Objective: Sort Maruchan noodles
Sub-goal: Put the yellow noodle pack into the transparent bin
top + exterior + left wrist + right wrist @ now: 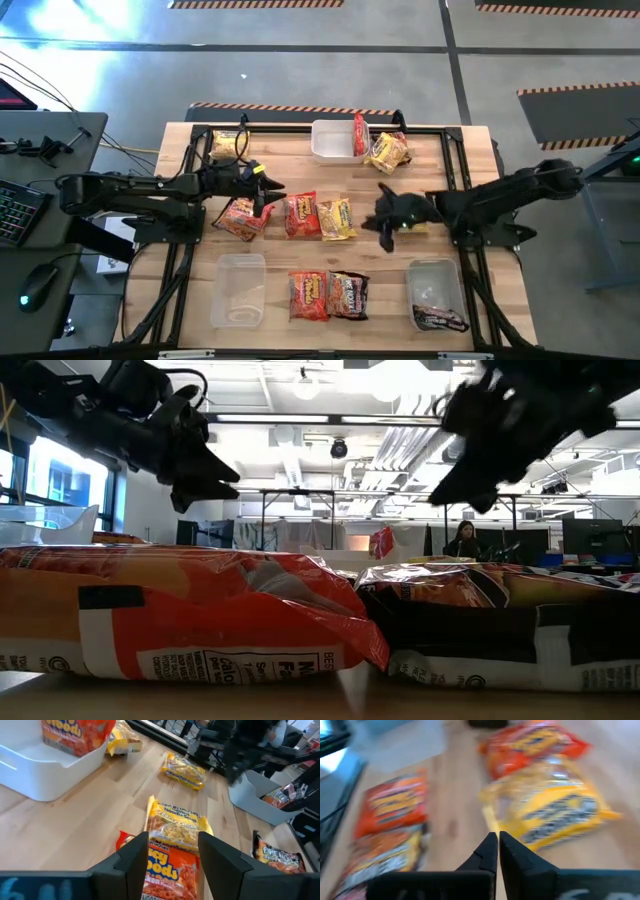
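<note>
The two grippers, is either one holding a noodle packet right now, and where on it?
Neither. The left gripper is open above the red-orange packet, nothing between its fingers. The right gripper is shut and empty above the table.

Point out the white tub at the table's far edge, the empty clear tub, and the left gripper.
white tub (328, 143), high view, its bare floor.
empty clear tub (238, 290), high view, its floor.
left gripper (270, 188), high view, between its open fingertips.

Our left gripper (268, 190) reaching toward mid-table, fingers spread, our right gripper (388, 232) extended inward, fingers pressed together.
</note>
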You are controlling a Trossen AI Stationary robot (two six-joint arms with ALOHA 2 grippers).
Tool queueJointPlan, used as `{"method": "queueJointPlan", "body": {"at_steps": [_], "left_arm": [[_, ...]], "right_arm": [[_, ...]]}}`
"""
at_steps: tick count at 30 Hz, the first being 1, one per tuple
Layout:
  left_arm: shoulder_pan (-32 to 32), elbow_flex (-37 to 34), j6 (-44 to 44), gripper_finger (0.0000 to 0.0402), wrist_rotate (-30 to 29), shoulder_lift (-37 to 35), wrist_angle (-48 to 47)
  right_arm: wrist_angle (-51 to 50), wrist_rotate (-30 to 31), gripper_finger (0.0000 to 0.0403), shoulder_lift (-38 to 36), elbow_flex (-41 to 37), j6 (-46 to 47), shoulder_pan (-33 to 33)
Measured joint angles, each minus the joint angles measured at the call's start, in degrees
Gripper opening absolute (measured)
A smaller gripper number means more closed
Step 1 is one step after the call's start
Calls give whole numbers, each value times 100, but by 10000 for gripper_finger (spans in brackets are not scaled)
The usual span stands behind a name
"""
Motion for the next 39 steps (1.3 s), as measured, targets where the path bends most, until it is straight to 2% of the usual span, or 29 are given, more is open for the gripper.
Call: {"method": "queueJointPlan", "body": {"at_steps": [3, 6, 11, 15, 18, 21, 23, 28, 34, 39], "left_arm": [[-79, -1, 0, 161, -2, 297, 276], [-151, 0, 75, 161, -2, 683, 921], [-217, 0, 101, 161, 22, 1364, 1869], [-217, 26, -37, 161, 22, 1816, 2057], [-217, 158, -142, 161, 22, 2091, 2051], [-217, 372, -88, 161, 26, 2329, 2036], [-217, 563, 29, 161, 45, 2495, 2034], [-210, 967, 243, 161, 336, 2803, 2021], [-208, 1406, 162, 161, 394, 3132, 1667], [-208, 1582, 164, 161, 396, 3275, 1416]], "right_arm": [[34, -24, 21, 198, 28, 18, -399], [46, -152, 55, 442, 138, -60, -598], [3, -222, 142, 923, 303, -259, -522], [-14, -240, 207, 1376, 473, -125, -399], [-12, 33, 234, 1723, 654, 62, -314], [-34, 395, 240, 2054, 862, 808, -378], [-38, 413, 240, 2242, 980, 1330, -512], [124, -37, 241, 2702, 1136, 2691, -851], [597, -154, 221, 2915, 1132, 2689, -912], [721, -38, 153, 2912, 1128, 2308, -910]]}}
